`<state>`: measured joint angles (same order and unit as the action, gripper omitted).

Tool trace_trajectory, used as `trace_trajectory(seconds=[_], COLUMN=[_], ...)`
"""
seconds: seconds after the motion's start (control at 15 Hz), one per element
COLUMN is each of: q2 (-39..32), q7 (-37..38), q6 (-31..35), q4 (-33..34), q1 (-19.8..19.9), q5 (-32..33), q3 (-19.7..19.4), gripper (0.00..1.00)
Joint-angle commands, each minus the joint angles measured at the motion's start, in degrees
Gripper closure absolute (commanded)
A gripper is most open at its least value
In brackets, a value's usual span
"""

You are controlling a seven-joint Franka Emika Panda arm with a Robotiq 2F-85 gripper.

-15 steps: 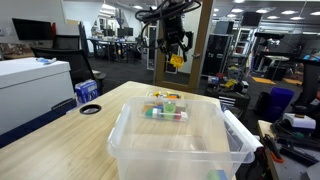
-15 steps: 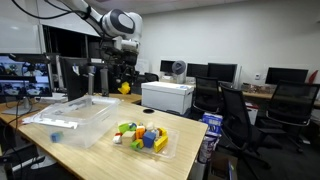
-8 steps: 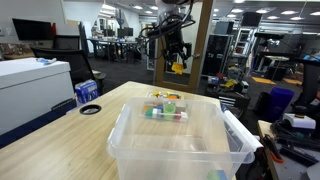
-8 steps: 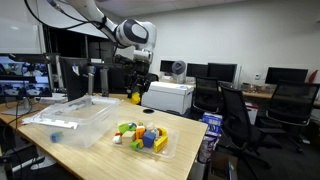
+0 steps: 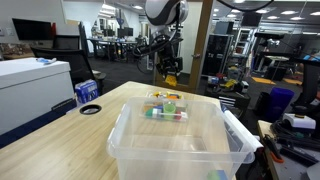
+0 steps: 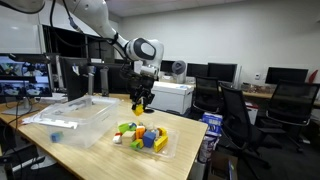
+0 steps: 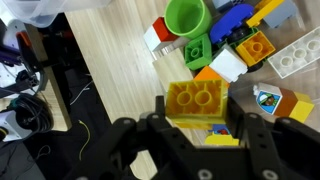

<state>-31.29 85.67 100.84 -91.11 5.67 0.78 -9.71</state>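
Observation:
My gripper is shut on a yellow two-stud brick and holds it above a shallow clear tray full of coloured toy blocks. In the wrist view a green cup-shaped piece, a green brick, white, blue, orange and yellow blocks lie just beyond the held brick. In both exterior views the gripper hangs over the tray's edge with the yellow brick in its fingers.
A large clear plastic bin stands beside the tray; it also shows at the table's left. A dark-ringed cable hole is in the wooden table. A white storage box, monitors and office chairs surround the table.
The arm has moved down and toward the tray of blocks, carrying the yellow brick from high above the table's far side to just over the tray.

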Motion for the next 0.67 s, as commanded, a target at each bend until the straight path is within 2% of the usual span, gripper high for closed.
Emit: trace_trajectory(seconds=[0.0, 0.6], q2=[-3.8, -11.0], q7=[-1.6, 1.1], q6=[-2.7, -7.1], q4=[4.4, 10.0], q1=[0.5, -0.1], q5=[-1.9, -2.1], q3=[0.2, -0.6], gripper=[0.67, 0.67])
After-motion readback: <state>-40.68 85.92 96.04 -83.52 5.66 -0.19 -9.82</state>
